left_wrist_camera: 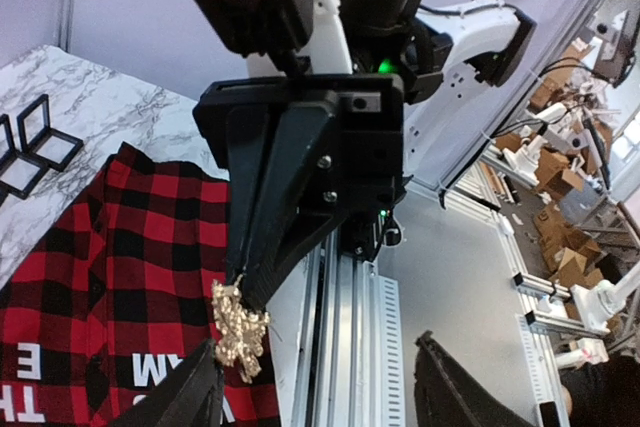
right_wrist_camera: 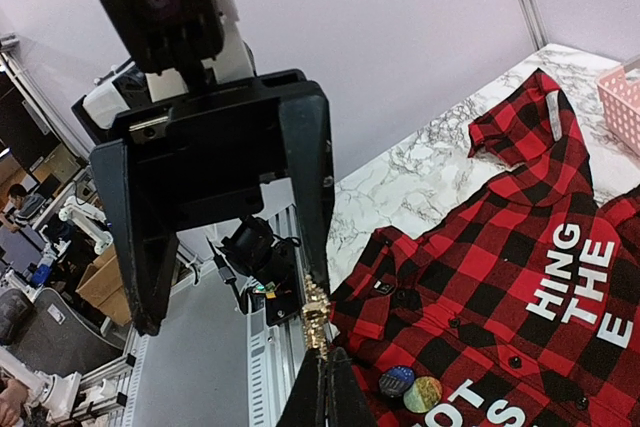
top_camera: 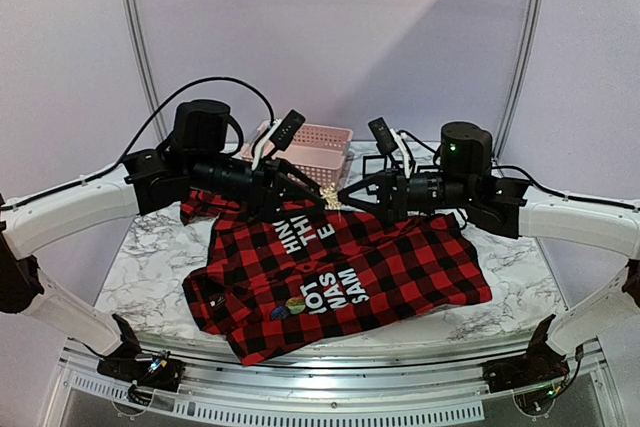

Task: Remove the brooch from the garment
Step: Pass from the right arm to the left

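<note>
With right gripper [top_camera: 344,193] fingers [right_wrist_camera: 335,397] pressed together, pinches the gold brooch [right_wrist_camera: 316,312] at centre frame in the top view, just above the garment's [top_camera: 400,257] upper edge. Spreads left gripper [top_camera: 311,193] jaws wide around it, gripping nothing. Has the garment spread over a white marbled table [top_camera: 150,247], lettering up. Shows pink basket [top_camera: 315,142] upper centre, pale lilac walls [top_camera: 350,27], and cardboard boxes [left_wrist_camera: 565,247] at the left wrist view's right edge.
</note>
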